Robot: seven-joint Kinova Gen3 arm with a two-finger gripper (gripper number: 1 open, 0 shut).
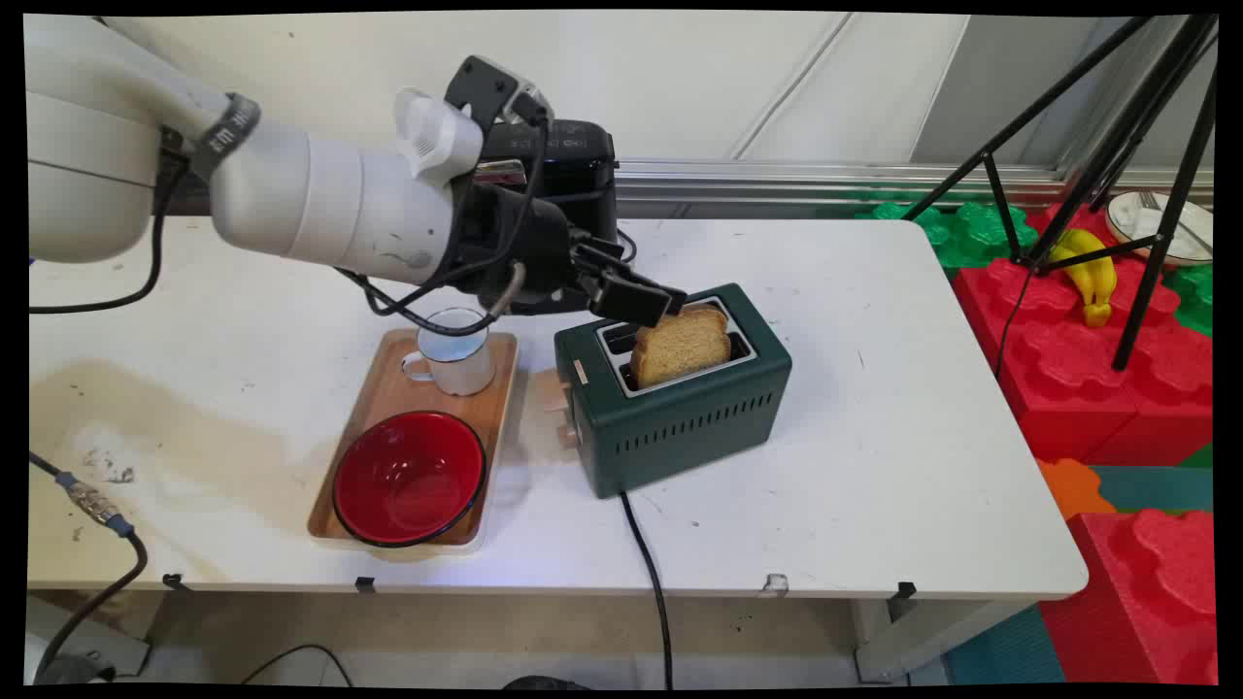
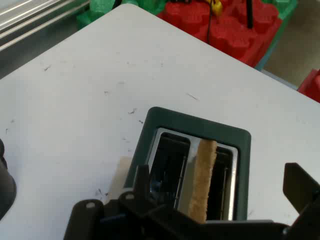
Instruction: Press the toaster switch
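Two views show a black two-finger gripper [image 1: 649, 299] at the top of a dark green toaster [image 1: 673, 388] in the middle of a white table [image 1: 874, 408]. From the main view, the white arm reaches in from the upper left, and the gripper's fingers meet the upper left corner of a slice of brown toast [image 1: 682, 346] standing upright in the toaster's nearer slot. This view alone shows what sits left of the toaster: a wooden tray [image 1: 388, 388] just beside it, carrying a red bowl [image 1: 408, 476] at its near end and a white enamel mug [image 1: 454, 351] at its far end. A black appliance [image 1: 568, 165] stands behind the arm by the wall, and the toaster's black cord [image 1: 649, 563] runs over the table's near edge. The hand view looks down along the gripper [image 2: 220, 200] and shows the toast [image 2: 204, 177] edge-on, a thin tan strip in one of the two slots, with the other slot empty. Here the fingers [image 2: 300, 187] stand wide apart on either side of the slice, well clear of it, so they are spread rather than clamped on it. Beyond the toaster [image 2: 197, 125] the table [image 2: 100, 75] lies bare up to its rounded far corner. In the main view the table's right half is likewise open, while the tray crowds the toaster's left side.
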